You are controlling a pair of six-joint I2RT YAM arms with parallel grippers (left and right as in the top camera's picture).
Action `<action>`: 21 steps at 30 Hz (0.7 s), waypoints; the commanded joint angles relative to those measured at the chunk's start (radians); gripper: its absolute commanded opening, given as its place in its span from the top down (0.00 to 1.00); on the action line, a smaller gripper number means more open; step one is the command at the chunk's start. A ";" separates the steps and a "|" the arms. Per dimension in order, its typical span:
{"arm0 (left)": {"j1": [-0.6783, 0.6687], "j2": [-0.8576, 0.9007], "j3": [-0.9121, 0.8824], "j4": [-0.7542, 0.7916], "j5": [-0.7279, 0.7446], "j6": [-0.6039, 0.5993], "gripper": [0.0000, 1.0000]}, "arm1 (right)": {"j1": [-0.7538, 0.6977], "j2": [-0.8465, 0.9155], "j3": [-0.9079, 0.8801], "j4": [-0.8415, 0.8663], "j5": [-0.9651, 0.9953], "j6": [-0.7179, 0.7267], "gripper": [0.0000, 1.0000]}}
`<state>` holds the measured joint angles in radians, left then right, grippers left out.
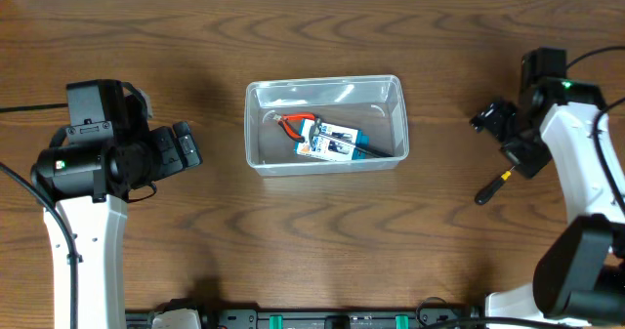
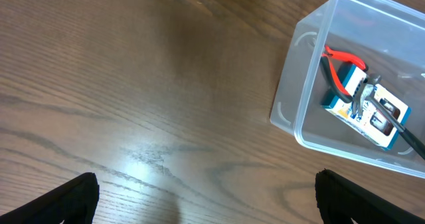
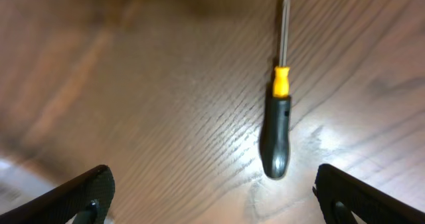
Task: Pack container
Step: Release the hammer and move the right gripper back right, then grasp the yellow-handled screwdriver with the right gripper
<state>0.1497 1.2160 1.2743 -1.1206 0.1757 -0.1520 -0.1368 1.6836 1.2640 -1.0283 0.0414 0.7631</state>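
The clear plastic container [image 1: 256, 124] sits at the table's centre. It holds red-handled pliers [image 1: 296, 122], a small blue-and-white box [image 1: 330, 143] and a dark tool [image 1: 376, 149]. It also shows in the left wrist view [image 2: 299, 98]. A screwdriver [image 1: 491, 187] with a black handle and yellow collar lies on the table at the right, also seen in the right wrist view [image 3: 277, 127]. My right gripper [image 1: 500, 134] is open and empty above the table, close to the screwdriver. My left gripper [image 1: 186, 148] is open and empty, left of the container.
The table is dark wood [image 1: 322, 241]. A black rail with green clips [image 1: 332, 319] runs along the front edge. A cable [image 1: 596, 51] trails at the far right.
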 commanded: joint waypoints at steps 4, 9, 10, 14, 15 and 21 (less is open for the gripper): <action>0.002 0.005 0.018 -0.005 -0.012 0.018 0.04 | -0.004 0.068 -0.141 0.126 -0.008 0.044 0.01; 0.002 0.005 0.018 -0.005 -0.012 0.018 0.04 | -0.012 0.084 -0.221 0.205 -0.008 0.044 0.01; 0.002 0.005 0.018 -0.005 -0.012 0.018 0.04 | -0.014 0.084 -0.233 0.216 -0.008 0.044 0.01; 0.002 0.005 0.018 -0.005 -0.012 0.018 0.04 | -0.018 0.084 -0.268 0.244 0.001 0.044 0.01; 0.002 0.005 0.018 -0.005 -0.012 0.018 0.04 | -0.018 0.084 -0.276 0.248 0.006 0.044 0.01; 0.002 0.005 0.018 -0.016 -0.012 0.018 0.04 | -0.029 0.084 -0.338 0.319 0.014 0.044 0.02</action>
<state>0.1497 1.2160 1.2743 -1.1248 0.1757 -0.1520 -0.1459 1.7599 0.9627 -0.7361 0.0326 0.7883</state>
